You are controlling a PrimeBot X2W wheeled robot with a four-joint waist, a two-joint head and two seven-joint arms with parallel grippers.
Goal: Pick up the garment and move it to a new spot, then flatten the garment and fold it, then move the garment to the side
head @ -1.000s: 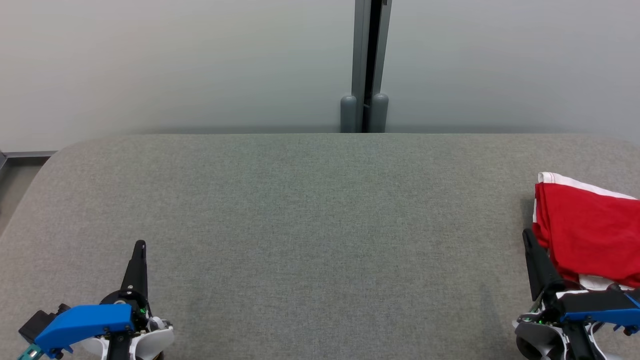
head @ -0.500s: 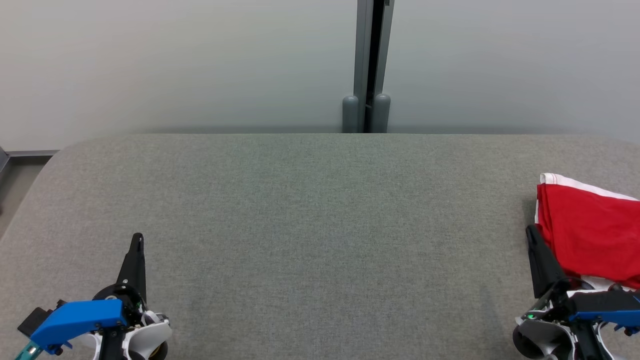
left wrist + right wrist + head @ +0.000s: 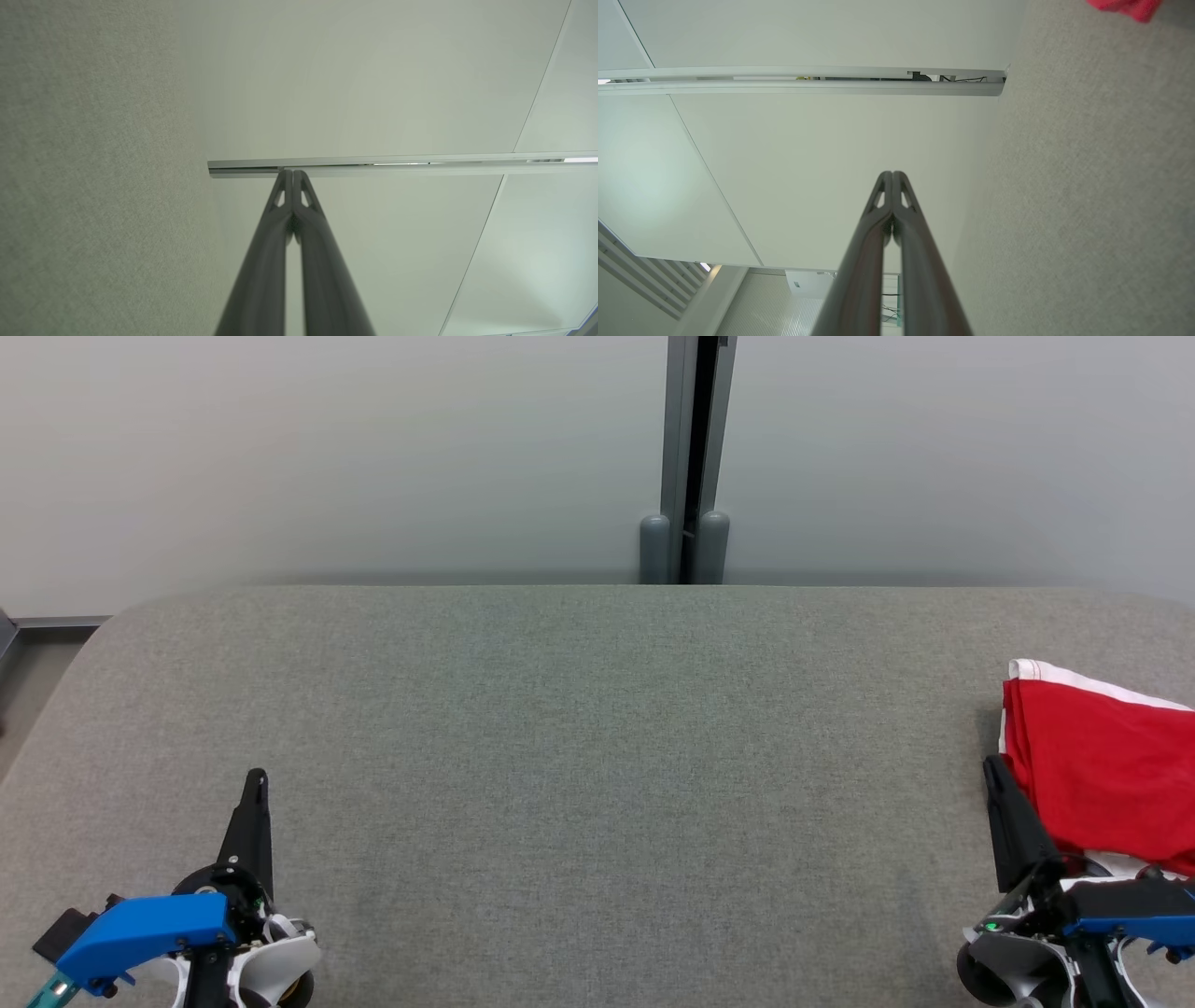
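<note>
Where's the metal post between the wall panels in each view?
Head view: metal post upright at top centre, behind the grey fabric table.
Left wrist view: post sideways across the middle, from the table on the left.
Right wrist view: post sideways near the top, ending at the table on the right.
Shared landmark: the table.

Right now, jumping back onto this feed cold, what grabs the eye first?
The red garment with white trim, lying at the far right of the grey table, stands out at once. The right gripper sits shut just beside its left edge, and the left gripper rests shut at the lower left, far from it.
</note>
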